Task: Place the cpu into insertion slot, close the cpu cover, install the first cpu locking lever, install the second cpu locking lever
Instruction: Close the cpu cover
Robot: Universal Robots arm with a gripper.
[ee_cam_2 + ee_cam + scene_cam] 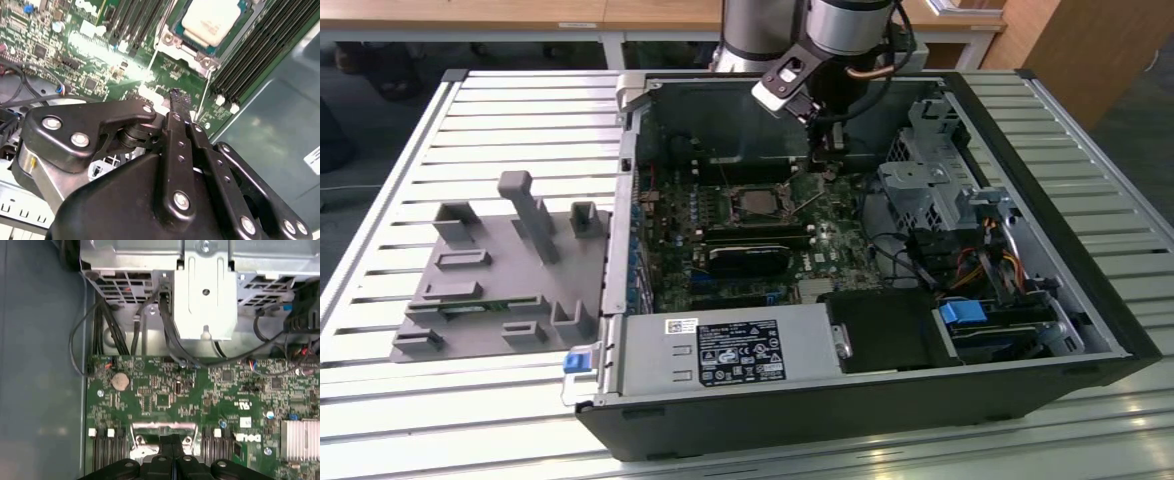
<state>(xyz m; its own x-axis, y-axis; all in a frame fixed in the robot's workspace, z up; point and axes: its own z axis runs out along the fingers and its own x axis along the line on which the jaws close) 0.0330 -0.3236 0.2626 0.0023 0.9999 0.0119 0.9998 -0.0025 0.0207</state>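
Observation:
The cpu [212, 19] lies flat in the insertion slot [755, 203] on the green board, its pale metal top showing. The cpu cover [186, 50] sits down around it as a silvery frame. A thin wire locking lever [205, 92] slants along the socket's side; in the exterior view a lever [811, 204] stands off the board at the socket's right. My gripper [175, 97] is shut with nothing between its black fingers, tips just beside that lever. It hangs over the board behind the socket [825, 165], and its joined tips [171, 440] are clear of the socket's metal edge.
The open computer case [1067, 300] lies on a slatted table. A drive cage [927, 190] and cables [907, 255] crowd the exterior view's right of the socket. Black memory slots [250, 55] flank it. The power supply [720, 350] is in front; a grey fixture [494, 270] lies outside.

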